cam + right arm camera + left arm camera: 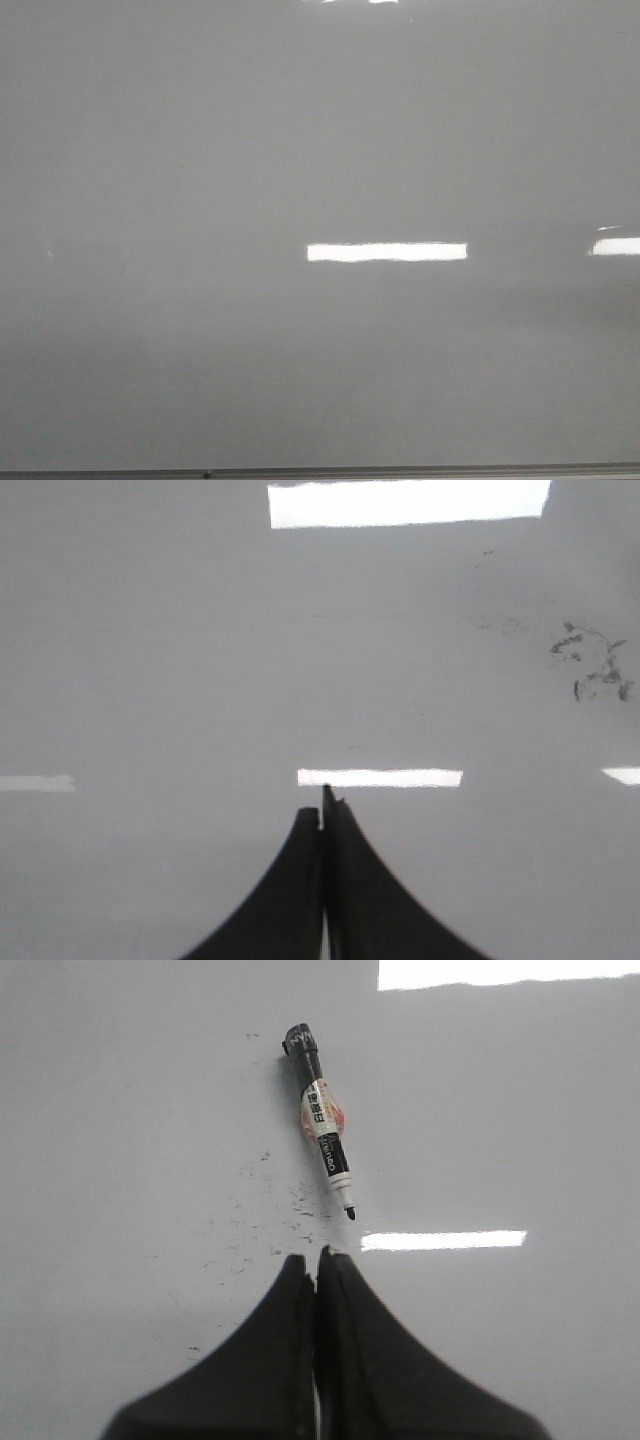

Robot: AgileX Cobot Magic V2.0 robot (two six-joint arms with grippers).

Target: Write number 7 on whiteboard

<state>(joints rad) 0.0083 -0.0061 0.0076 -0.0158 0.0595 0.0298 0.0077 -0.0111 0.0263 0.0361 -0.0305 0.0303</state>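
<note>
Both our left claw (316,1260) and right claw (322,805) are hovering closed and empty over the whiteboard (200,150), an uncapped marker (320,1120) lying just beyond the left.

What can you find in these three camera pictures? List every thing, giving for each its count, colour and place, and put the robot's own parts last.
whiteboard: one, glossy pale grey, fills all three views; thin dark bottom edge in the front view; no 7 on it.
light reflections: several, bright white bars, on the board's surface in every view.
marker: one, black with a white and red label, uncapped, lying flat on the board ahead of the left end effector, tip towards it.
ink smudges: scattered faint black specks, on the board beside the marker's tip.
ink scribbles: one small dark patch, on the board in the right wrist view.
left end effector: one, black, shut, holding nothing.
right end effector: one, black, shut, holding nothing.
</note>
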